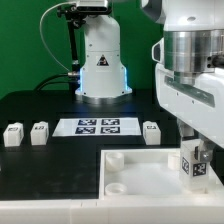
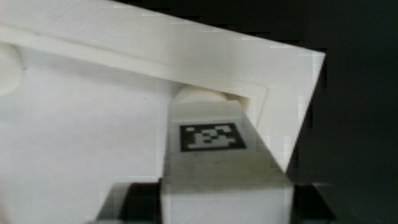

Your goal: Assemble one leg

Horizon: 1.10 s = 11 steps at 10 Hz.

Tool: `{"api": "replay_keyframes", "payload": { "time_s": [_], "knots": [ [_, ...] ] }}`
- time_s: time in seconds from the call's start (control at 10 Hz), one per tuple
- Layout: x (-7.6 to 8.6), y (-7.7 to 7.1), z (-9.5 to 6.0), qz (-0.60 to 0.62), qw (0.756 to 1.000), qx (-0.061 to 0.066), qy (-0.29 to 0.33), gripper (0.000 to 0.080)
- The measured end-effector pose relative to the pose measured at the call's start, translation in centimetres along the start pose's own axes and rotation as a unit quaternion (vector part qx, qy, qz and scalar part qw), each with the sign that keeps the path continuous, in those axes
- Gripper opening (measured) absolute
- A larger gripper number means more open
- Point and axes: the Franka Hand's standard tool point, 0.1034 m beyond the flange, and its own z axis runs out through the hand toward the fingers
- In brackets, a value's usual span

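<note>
My gripper is shut on a leg, a small white block with a black-and-white tag, and holds it upright over the right part of the large white tray. In the wrist view the leg stands between my dark fingers, its far end at the round corner socket of the tray. Whether the leg is seated in the socket I cannot tell. Three more legs stand on the table: two at the exterior view's left and one right of the marker board.
The marker board lies on the black table behind the tray. The arm's white base stands at the back. Another round socket shows at the tray's near left corner. A dark table edge runs past the tray in the wrist view.
</note>
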Motion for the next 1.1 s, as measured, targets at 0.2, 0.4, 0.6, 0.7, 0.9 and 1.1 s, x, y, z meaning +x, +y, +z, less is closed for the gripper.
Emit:
{"api": "replay_keyframes", "payload": {
  "time_s": [0.2,0.4,0.6,0.7,0.9,1.1],
  "knots": [
    [0.0,0.0,0.1,-0.057,0.998,0.001,0.001,0.0297],
    [0.2,0.0,0.6,-0.287,0.958,0.02,0.012,0.0593],
    [0.2,0.3,0.8,-0.38,0.924,0.025,0.017,0.0638],
    [0.2,0.3,0.8,-0.426,0.904,0.024,0.019,0.0646],
    [-0.5,0.1,0.5,-0.581,0.813,0.008,0.041,0.0649],
    [-0.2,-0.6,-0.4,-0.733,0.678,-0.007,0.05,0.0649]
  ]
}}
